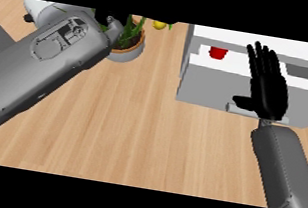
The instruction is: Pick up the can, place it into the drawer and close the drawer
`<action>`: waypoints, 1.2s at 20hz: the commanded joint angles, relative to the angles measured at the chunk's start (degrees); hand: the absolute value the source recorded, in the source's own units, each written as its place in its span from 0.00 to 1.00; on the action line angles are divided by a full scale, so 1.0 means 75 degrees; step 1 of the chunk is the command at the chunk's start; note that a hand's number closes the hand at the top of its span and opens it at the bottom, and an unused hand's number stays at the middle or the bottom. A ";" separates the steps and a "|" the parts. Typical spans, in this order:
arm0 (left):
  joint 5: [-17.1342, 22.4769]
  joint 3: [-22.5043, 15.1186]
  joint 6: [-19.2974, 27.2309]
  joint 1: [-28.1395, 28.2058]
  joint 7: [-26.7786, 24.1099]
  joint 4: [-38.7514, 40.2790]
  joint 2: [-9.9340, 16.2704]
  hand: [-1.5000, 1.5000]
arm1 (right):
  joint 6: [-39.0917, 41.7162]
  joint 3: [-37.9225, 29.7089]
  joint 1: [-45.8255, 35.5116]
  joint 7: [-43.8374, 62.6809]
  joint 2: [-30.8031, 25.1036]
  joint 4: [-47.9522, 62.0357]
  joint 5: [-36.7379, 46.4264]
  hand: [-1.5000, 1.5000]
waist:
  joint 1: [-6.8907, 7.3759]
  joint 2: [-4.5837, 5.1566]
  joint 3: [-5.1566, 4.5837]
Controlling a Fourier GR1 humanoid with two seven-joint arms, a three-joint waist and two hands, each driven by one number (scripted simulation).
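The red can (218,52) stands inside the open white drawer (205,86), near its left side. My right hand (267,91) is open with straight fingers pointing away from me. It lies over the drawer's front panel, its thumb next to the grey handle (235,109). It holds nothing and is to the right of the can. My left forearm (44,63) crosses the left of the view up toward the plant. Only a dark bit of the left hand (112,20) shows at the top, beside the leaves.
A potted green plant (127,46) stands at the back, left of the drawer, with a yellow object (159,24) behind it. A grey recess (304,73) shows in the white unit to the right of my hand. Wooden floor (144,135) spreads between the arms.
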 commanded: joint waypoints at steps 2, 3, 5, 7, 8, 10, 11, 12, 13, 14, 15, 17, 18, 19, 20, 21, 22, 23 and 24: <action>0.0016 0.0115 -0.0211 0.0524 0.0341 -0.0974 0.0733 0.00 | -0.0728 -0.0390 -0.0644 -0.0026 0.0239 0.1564 -0.0061 0.00 | 0.0164 0.0161 0.0187; -0.0126 0.0045 0.0016 0.0347 0.0371 -0.0684 0.0415 0.00 | -0.0613 -0.0522 -0.1242 -0.0007 0.0199 0.1911 -0.0136 0.00 | 0.0083 0.0216 0.0192; -0.0215 -0.0038 0.0145 0.0821 0.0402 -0.1160 0.0526 0.00 | -0.0819 -0.0566 -0.1605 0.0095 0.0206 0.2450 0.0074 0.00 | 0.0098 0.0195 0.0188; -0.0159 -0.0056 -0.0136 0.1184 0.0493 -0.1586 0.0809 0.00 | -0.1306 -0.0677 -0.1835 0.0108 0.0286 0.2908 0.0147 0.00 | 0.0157 0.0202 0.0188; -0.0272 -0.0014 0.0087 0.1147 0.0557 -0.1735 0.0826 0.00 | -0.1262 -0.0865 -0.2160 0.0126 0.0202 0.3135 -0.0004 0.00 | 0.0105 0.0197 0.0189; -0.0278 0.0044 -0.0051 0.1540 0.0327 -0.1886 0.0916 0.00 | -0.1374 -0.1016 -0.2620 0.0085 0.0016 0.3646 0.0016 0.00 | 0.0163 0.0242 0.0187; -0.0417 -0.0031 0.0140 0.1357 0.0625 -0.1937 0.0885 0.00 | -0.1572 -0.0996 -0.2724 -0.0033 0.0072 0.3924 0.0066 0.00 | 0.0109 0.0237 0.0192; -0.0428 -0.0005 0.0065 0.1564 0.0347 -0.2046 0.0855 0.00 | -0.1528 -0.1018 -0.3022 0.0188 0.0037 0.4158 0.0192 0.00 | 0.0176 0.0270 0.0188; -0.0393 -0.0027 0.0078 0.2059 0.0192 -0.2265 0.0839 0.00 | -0.1609 -0.1028 -0.3115 0.0170 -0.0013 0.4248 0.0220 0.00 | 0.0185 0.0265 0.0184; -0.0587 -0.0143 0.0327 0.1892 0.0558 -0.2416 0.0899 0.00 | -0.1856 -0.1153 -0.3009 -0.0245 0.0028 0.4335 -0.0052 0.00 | 0.0109 0.0238 0.0193; -0.0503 0.0012 0.0200 0.1575 0.0643 -0.2320 0.0933 0.00 | -0.1618 -0.1173 -0.3433 -0.0044 -0.0191 0.4558 0.0086 0.00 | 0.0220 0.0297 0.0196; -0.0534 0.0087 0.0140 0.1926 0.0441 -0.2418 0.1017 0.00 | -0.2102 -0.1258 -0.3318 -0.0144 -0.0107 0.4805 0.0060 0.00 | 0.0209 0.0328 0.0195; -0.0549 -0.0030 0.0097 0.2227 0.0416 -0.2632 0.1046 0.00 | -0.1833 -0.1301 -0.3659 -0.0050 -0.0179 0.4853 0.0028 0.00 | 0.0251 0.0311 0.0191; -0.0465 0.0120 -0.0077 0.1969 0.0589 -0.2524 0.1200 0.00 | -0.1722 -0.1277 -0.3911 0.0251 -0.0200 0.5021 0.0172 0.00 | 0.0314 0.0350 0.0191; -0.0518 0.0115 -0.0033 0.2300 0.0211 -0.2565 0.1036 0.00 | -0.1624 -0.1380 -0.4141 0.0052 -0.0310 0.4988 0.0007 0.00 | 0.0284 0.0363 0.0187; -0.0524 0.0130 -0.0204 0.2151 0.0456 -0.2654 0.1287 0.00 | -0.1673 -0.1400 -0.4137 0.0238 -0.0294 0.5201 0.0078 0.00 | 0.0295 0.0354 0.0191; -0.0558 0.0051 -0.0100 0.2486 0.0415 -0.3012 0.1283 0.00 | -0.1767 -0.1379 -0.4063 0.0071 -0.0220 0.5272 0.0069 0.00 | 0.0312 0.0322 0.0190; -0.0651 0.0037 0.0035 0.2592 0.0223 -0.2765 0.1065 0.00 | -0.1651 -0.1453 -0.4246 0.0018 -0.0369 0.5318 0.0009 0.00 | 0.0249 0.0359 0.0190; -0.0707 0.0007 -0.0002 0.2480 0.0398 -0.2880 0.1221 0.00 | -0.1709 -0.1408 -0.4401 0.0243 -0.0174 0.5376 0.0093 0.00 | 0.0305 0.0348 0.0192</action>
